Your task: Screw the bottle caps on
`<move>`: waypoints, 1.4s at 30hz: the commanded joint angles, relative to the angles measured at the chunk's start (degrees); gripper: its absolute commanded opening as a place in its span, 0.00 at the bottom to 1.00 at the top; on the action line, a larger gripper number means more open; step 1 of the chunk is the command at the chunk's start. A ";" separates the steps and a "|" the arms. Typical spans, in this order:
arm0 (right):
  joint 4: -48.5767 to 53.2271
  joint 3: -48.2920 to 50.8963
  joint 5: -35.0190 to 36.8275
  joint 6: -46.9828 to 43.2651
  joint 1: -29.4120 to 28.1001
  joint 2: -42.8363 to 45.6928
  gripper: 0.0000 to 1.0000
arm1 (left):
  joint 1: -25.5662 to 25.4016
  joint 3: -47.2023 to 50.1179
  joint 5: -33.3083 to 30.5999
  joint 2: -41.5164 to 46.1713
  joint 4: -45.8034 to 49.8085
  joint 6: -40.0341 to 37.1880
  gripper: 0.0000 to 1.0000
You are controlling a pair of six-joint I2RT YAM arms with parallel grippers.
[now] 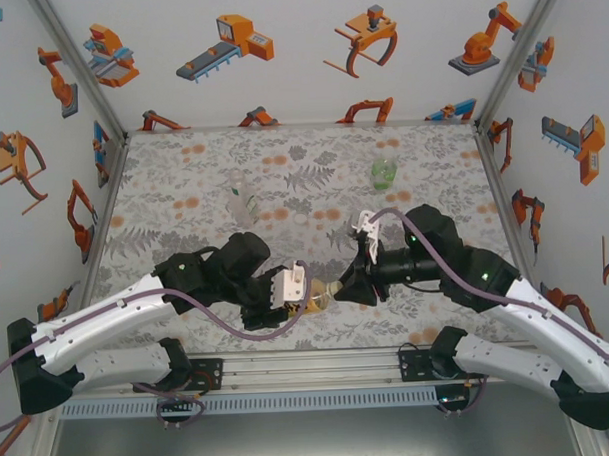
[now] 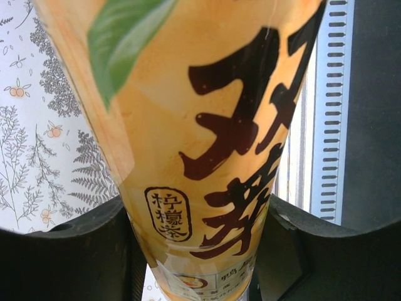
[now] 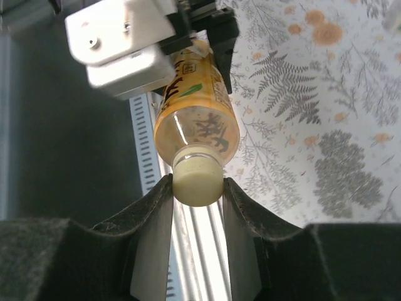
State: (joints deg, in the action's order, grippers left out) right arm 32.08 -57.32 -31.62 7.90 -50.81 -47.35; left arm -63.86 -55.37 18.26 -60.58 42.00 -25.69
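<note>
Up close, pale yellow cap (image 3: 197, 182) on amber bottle (image 3: 195, 122), overhead, distant green bottle (image 1: 384, 172)

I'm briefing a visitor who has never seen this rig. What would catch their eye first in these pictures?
The amber bottle, held on its side between the two arms at the near middle of the table. The left hand clamps its labelled body, and the right hand pinches the pale yellow cap on its neck. Farther back are a clear bottle, left of centre, and a green bottle to the right.
</note>
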 commanded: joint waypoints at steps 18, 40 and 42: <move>0.64 4.13 9.59 72.16 -0.67 -2.86 0.00 | -1.42 0.18 0.56 0.28 -9.85 1.26 0.00; 10.85 -8.84 19.73 49.30 -0.52 -1.67 0.65 | -1.45 1.41 1.60 -0.29 -10.05 1.02 0.00; 11.31 -9.60 19.90 47.18 -0.52 -1.63 0.65 | -1.46 1.41 1.60 -0.33 -10.01 1.15 0.00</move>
State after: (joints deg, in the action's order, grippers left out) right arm 41.28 -64.93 -13.32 60.20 -50.94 -49.43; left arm -65.17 -53.82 18.06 -60.80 33.23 -24.67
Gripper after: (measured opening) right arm 0.650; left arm 0.546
